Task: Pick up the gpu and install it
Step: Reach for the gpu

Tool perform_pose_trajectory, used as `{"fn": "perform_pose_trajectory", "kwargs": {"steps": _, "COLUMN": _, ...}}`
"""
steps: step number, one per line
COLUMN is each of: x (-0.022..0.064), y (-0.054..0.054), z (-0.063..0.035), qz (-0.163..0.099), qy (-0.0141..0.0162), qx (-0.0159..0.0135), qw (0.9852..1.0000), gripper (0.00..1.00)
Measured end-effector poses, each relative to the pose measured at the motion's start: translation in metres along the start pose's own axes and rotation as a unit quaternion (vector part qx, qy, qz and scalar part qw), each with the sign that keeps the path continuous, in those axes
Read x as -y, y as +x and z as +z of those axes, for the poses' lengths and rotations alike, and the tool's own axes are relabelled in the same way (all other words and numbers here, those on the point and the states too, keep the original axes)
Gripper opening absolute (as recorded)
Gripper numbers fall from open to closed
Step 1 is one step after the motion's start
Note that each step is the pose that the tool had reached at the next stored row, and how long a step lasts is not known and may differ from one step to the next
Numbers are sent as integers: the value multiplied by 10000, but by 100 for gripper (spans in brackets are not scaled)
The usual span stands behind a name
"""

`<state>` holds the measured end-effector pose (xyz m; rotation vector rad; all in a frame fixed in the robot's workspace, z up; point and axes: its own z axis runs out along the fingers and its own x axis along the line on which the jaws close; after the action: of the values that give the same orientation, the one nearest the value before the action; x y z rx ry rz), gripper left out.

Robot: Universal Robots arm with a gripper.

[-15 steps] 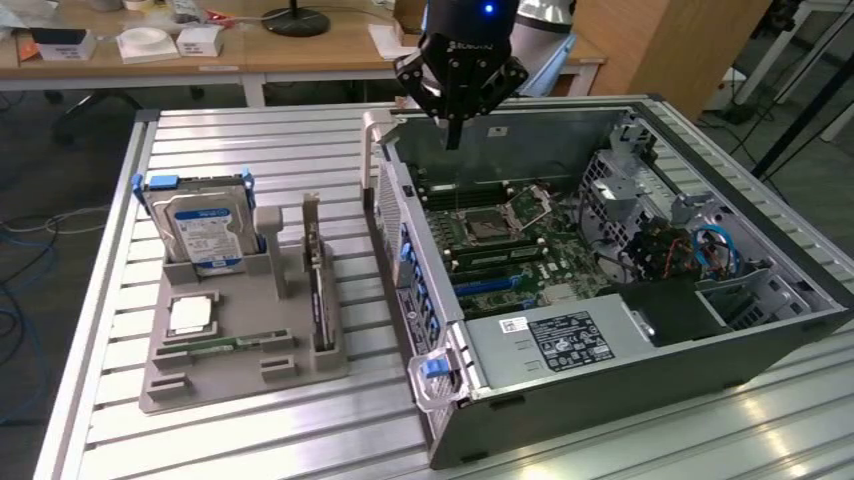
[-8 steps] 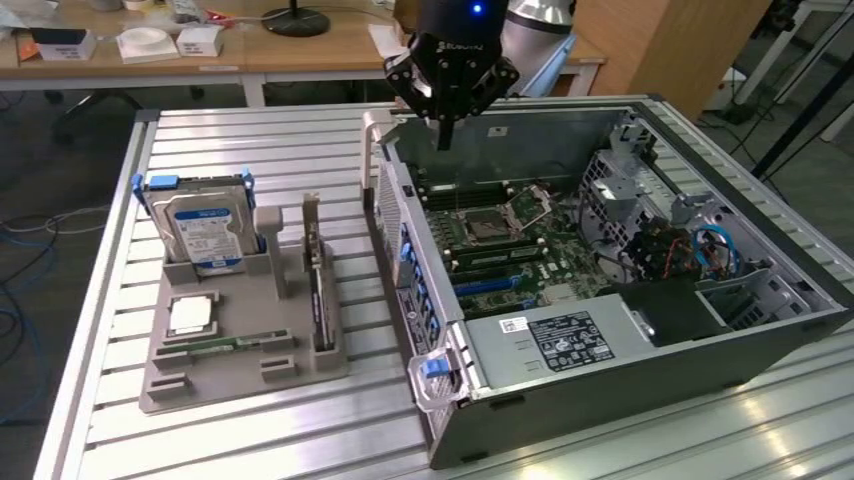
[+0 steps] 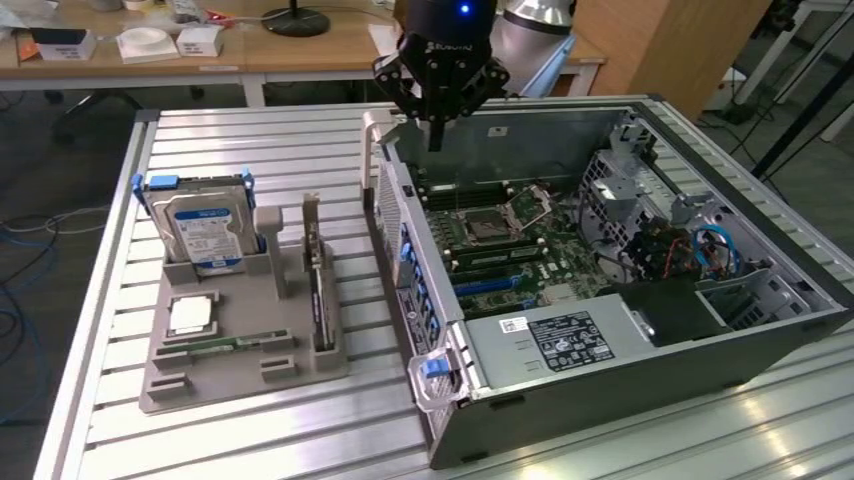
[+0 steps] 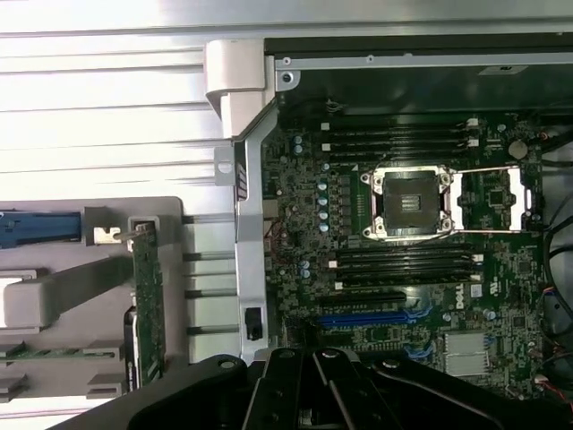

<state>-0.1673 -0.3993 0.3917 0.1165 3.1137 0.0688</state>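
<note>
One gripper [image 3: 434,132], closed and empty, hovers over case [image 3: 601,400] rim; gpu [image 3: 318,290] upright in holder [image 3: 240,375], well apart. Risk: closed gripper descending knocks card over instead of grasping.

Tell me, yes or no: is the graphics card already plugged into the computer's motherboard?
No. The graphics card stands on edge in the grey holder, outside the open computer case.
</note>
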Motion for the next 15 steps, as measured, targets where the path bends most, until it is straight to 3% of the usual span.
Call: {"fn": "perform_pose_trajectory", "kwargs": {"steps": 15, "x": 24, "y": 203, "z": 1, "qz": 0, "qy": 0, "qx": 0, "qw": 10000, "gripper": 11}}
